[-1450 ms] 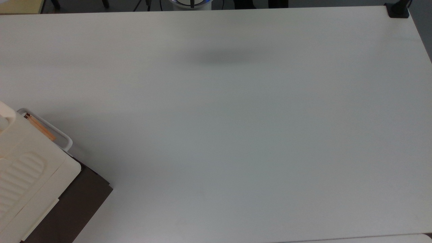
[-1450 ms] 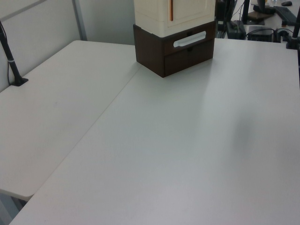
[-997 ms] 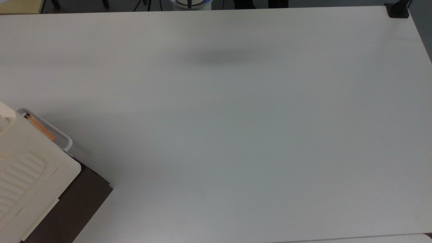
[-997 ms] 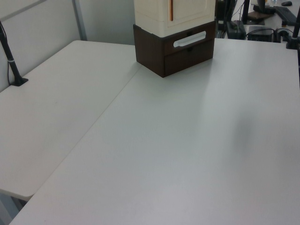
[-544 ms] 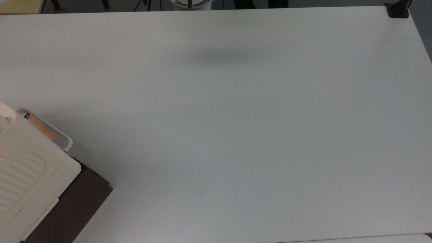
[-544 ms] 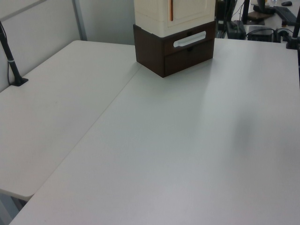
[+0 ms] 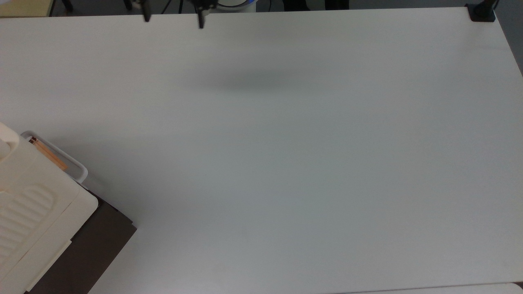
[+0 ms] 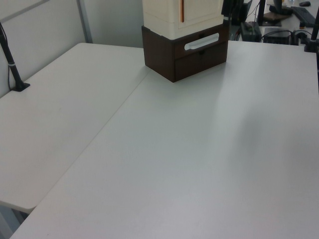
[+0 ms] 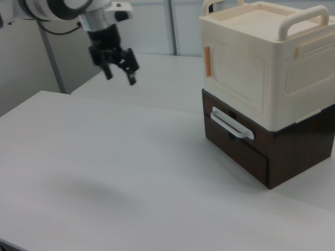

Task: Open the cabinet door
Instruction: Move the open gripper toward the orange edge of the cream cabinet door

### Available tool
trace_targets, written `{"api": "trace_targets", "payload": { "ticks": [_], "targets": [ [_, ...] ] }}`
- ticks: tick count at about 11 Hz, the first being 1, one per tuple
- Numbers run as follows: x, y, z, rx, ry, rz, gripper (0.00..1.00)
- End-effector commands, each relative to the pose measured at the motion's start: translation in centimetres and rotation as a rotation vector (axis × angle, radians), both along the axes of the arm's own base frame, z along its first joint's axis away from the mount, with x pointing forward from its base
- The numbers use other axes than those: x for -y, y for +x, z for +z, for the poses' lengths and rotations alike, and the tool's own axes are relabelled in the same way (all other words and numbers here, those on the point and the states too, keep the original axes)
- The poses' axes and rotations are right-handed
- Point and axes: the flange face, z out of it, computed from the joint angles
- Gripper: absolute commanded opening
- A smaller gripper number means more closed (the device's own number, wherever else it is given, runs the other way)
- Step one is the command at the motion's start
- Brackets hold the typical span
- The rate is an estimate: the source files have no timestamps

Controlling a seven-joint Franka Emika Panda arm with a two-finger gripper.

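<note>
Cabinet door: flat cream-framed panel on the face of the cabinet that looks toward the right view's left. It sits flush and closed, with a thin copper-orange strip running upright along its edge nearest the right view's left. The pane colour is hard to judge here; it reads as pale cream.

Cabinet: boxy, cream-white, rounded corners, two loop carry handles on top. It stands on a dark brown drawer unit with one white loop rail on its front. The stack sits at the table's corner, at the top view's lower left, where ribbed grooves show on the cabinet's side.

Hidden or cut off: the left view crops the cabinet's upper part; the top view crops its left and lower sides. From above the door shows edge-on, as an orange line.

Count: one cabinet, one door, one drawer unit, one rail, one arm.

Gripper: hangs in the air well apart from the cabinet, above the table, fingers spread wide, nothing between them. In the top view its two finger tips poke in at the upper edge.
</note>
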Motion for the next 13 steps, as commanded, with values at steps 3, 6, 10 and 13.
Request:
{"api": "trace_targets", "payload": {
  "ticks": [3,6,10,13],
  "targets": [
    [6.8,6.4,-0.4,0.216,-0.075,-0.206,1.00],
    [9.7,8.4,0.0,0.400,-0.130,-0.325,1.00],
    [9.0,11.8,-2.5,0.571,-0.228,-0.382,1.00],
    [7.4,13.1,-3.3,0.654,-0.247,-0.360,1.00]
  ]
}}
